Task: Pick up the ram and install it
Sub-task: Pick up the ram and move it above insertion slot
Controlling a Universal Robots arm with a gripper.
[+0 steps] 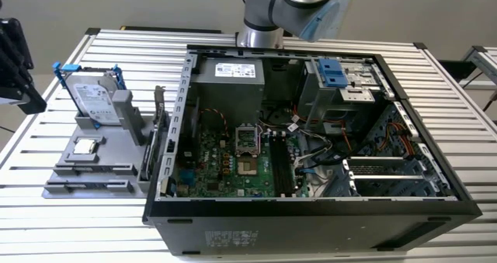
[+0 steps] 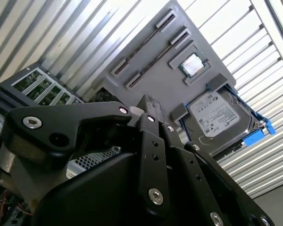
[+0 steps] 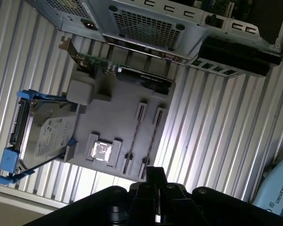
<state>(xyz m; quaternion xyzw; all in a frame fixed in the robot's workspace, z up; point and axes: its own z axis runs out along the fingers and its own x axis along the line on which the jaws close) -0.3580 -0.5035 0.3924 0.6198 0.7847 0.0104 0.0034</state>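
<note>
Exterior view: grey tray [image 1: 113, 157] at the exterior view's left of the case [image 1: 311, 213]. Second wrist view: ram [image 2: 144, 44] in tray slots, well apart from the gripper [image 2: 148, 106]; spread or pressed together, cannot tell. First wrist view: seems light, stiff, fragile; best pinched mid-length across its flat faces.

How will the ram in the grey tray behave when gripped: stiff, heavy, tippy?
Probably stiff and light: the ram looks like a thin flat board. It seems to stand on edge in slots of the grey tray, so a sideways push might tip it.
</note>
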